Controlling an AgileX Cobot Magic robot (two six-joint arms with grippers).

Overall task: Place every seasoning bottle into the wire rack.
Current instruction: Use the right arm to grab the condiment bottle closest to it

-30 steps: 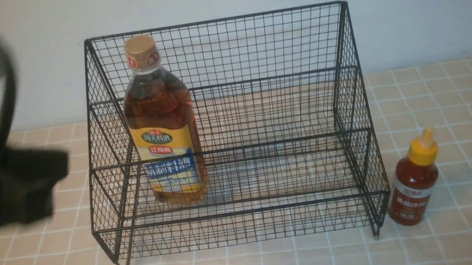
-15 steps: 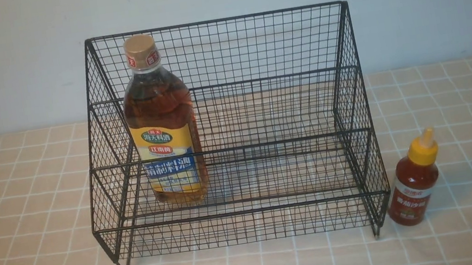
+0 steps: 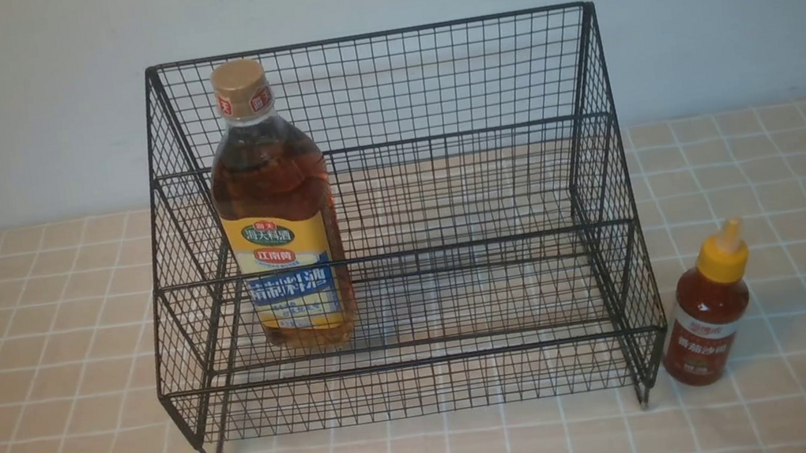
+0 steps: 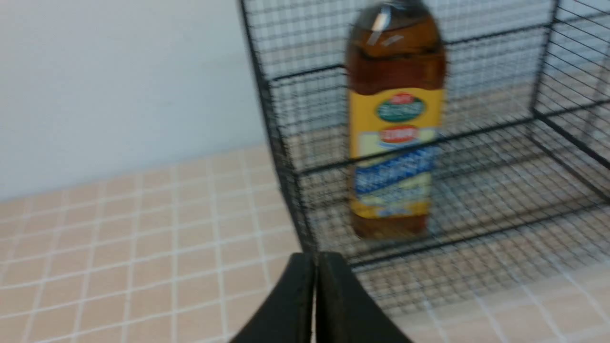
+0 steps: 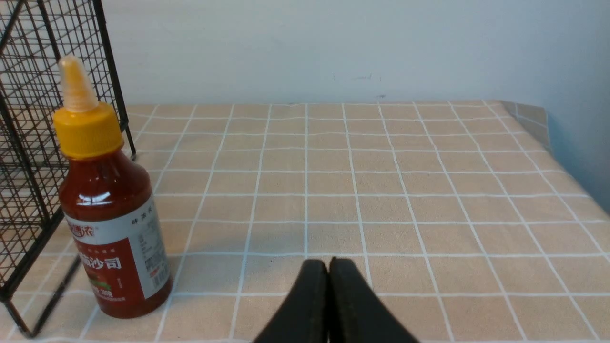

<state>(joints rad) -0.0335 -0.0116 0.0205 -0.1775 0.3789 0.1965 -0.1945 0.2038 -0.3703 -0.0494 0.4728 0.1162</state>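
Tablecloth (image 3: 27, 331): tan check with white lines, filling the lower half of the front view.
Left gripper (image 4: 315, 259): fingers pressed together with nothing between them. It sits well above the cloth, outside the rack's left corner. In the front view only a dark sliver shows at the lower-left edge, probably this arm.
Amber seasoning bottle (image 3: 280, 221): upright inside the rack, left of centre in the front view. A horizontal rail crosses in front of its yellow-blue label. I judge it placed.
Wire rack (image 3: 446, 84): black mesh on short feet, centre of the frame. Its middle and right parts hold nothing.
Red sauce bottle (image 3: 706, 313): upright on the cloth at lower right, just beside the rack's right front foot and outside it, with its yellow nozzle cap on.
Right gripper (image 5: 329, 267): fingers closed on each other, holding nothing. It is low over the cloth, near the red bottle but apart from it, and does not show in the front view.
Step in hand: one bottle is in and the second is not yet picked up, so about halfway.
Next move: probably the right arm's. The jaws must open wider than the red bottle's body and close below the cap. The arm must then lift the bottle over the rack's edge and set it in the free right part.
Risk: the bottle stands close to the side mesh, leaving the inner finger little room.
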